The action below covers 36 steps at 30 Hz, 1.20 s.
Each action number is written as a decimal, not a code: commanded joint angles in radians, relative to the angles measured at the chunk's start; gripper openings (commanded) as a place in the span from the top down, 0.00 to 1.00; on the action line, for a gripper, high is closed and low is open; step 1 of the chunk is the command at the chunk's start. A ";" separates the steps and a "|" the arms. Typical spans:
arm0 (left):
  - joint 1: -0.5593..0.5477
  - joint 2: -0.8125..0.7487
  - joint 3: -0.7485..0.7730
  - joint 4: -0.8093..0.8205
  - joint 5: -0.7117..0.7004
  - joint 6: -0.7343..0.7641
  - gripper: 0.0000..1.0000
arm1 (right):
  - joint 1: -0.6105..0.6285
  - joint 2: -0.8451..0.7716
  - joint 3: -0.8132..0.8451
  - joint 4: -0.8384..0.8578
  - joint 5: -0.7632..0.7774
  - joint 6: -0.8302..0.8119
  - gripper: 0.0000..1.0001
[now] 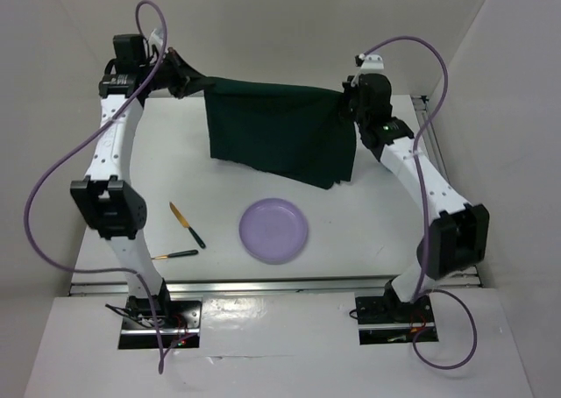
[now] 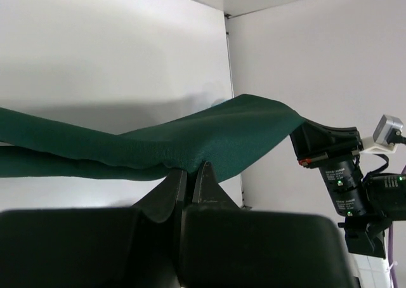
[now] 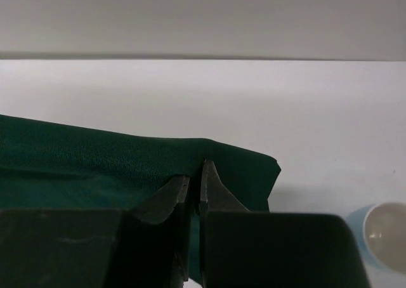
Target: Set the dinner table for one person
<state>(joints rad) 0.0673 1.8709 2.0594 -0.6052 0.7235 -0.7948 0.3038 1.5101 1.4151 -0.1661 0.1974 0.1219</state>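
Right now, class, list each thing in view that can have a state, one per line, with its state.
green cloth mat: held up, sagging between both grippers
left gripper: shut on green cloth mat
right gripper: shut on green cloth mat
purple plate: empty, flat on the dinner table
knife: lying flat, untouched
second utensil: lying flat, untouched

Overhead; wrist close-ups, probably shared cloth (image 2: 209, 136)
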 commanded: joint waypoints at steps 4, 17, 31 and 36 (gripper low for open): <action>0.028 0.217 0.386 0.117 0.000 -0.038 1.00 | -0.117 0.145 0.318 0.169 0.093 -0.061 1.00; 0.126 -0.226 -0.428 0.248 -0.009 0.080 1.00 | -0.077 -0.295 -0.330 0.151 -0.051 0.045 1.00; 0.157 -0.372 -0.622 -0.042 -0.322 0.219 0.00 | 0.100 -0.400 -0.375 -0.183 0.023 0.130 0.01; 0.120 -0.291 -0.565 -0.094 -0.375 0.245 0.09 | 0.054 -0.196 -0.234 -0.372 -0.018 0.223 0.52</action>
<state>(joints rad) 0.2108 1.5524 1.4731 -0.6514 0.3950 -0.5983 0.3916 1.1980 1.1049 -0.3916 0.1822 0.2893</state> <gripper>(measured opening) 0.930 0.556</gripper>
